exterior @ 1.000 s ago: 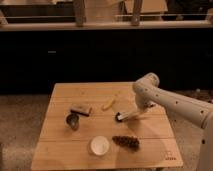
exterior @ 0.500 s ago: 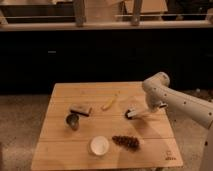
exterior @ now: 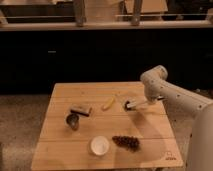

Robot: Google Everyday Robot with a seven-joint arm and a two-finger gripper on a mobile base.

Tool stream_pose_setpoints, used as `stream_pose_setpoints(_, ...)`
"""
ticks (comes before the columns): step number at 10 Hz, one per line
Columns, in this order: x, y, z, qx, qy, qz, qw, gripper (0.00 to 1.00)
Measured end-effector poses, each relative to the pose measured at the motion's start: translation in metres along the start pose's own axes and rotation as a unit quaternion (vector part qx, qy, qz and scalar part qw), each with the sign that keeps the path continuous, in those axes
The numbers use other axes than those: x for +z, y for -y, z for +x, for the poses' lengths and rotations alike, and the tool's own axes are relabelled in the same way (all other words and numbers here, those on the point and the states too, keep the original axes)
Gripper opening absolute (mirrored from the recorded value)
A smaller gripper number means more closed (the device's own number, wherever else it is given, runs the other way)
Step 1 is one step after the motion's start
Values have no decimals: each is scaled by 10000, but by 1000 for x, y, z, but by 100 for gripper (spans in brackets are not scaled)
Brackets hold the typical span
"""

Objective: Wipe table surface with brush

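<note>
Camera view: the gripper (exterior: 149,99) hangs above the table surface (exterior: 150,125) near its right edge, clamped on the brush (exterior: 136,104). The brush's dark head sits low, just right of the banana (exterior: 108,103). Open wood stretches forward to the bowl (exterior: 99,145) and the dark cluster (exterior: 126,142) by the front edge.

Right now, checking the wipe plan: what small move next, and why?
Probably drag the brush toward the near edge, over bare table surface: the gripper, at the table's robot-side edge, grips its handle, and the banana lies just beyond its head.
</note>
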State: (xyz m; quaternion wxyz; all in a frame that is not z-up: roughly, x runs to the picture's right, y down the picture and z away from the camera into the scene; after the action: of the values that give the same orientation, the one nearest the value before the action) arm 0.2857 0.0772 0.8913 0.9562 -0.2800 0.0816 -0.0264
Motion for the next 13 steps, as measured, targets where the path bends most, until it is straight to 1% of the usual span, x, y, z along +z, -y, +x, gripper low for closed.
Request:
stream_pose_setpoints(1, -2, 0, -13, -149, 66, 9, 9999, 2)
stream_pose_setpoints(2, -7, 0, -34, -403, 174, 53, 9990, 2)
stream_pose_setpoints(3, -11, -2, -50, -630, 255, 79, 9977, 2)
stream_pose_setpoints(4, -17, -10, -66, -920, 362, 119, 9950, 2)
stream_pose_setpoints(5, -19, -17, -69, -1007, 384, 98, 9941, 2)
stream_pose_setpoints(6, -23, -34, -72, -1203, 406, 59, 9919, 2)
stream_pose_setpoints(7, -24, -48, -71, -1321, 417, 4, 9904, 2)
stream_pose_setpoints(8, -23, -53, -67, -1352, 430, -28, 9899, 2)
stream_pose_setpoints(9, -21, -59, -55, -1337, 383, -103, 9902, 2)
stream_pose_setpoints(10, -16, -64, -37, -1230, 322, -189, 9917, 2)
stream_pose_setpoints(11, -13, -66, -20, -1110, 252, -226, 9932, 2)
stream_pose_setpoints(13, -3, -60, 15, -710, 47, -270, 9971, 2)
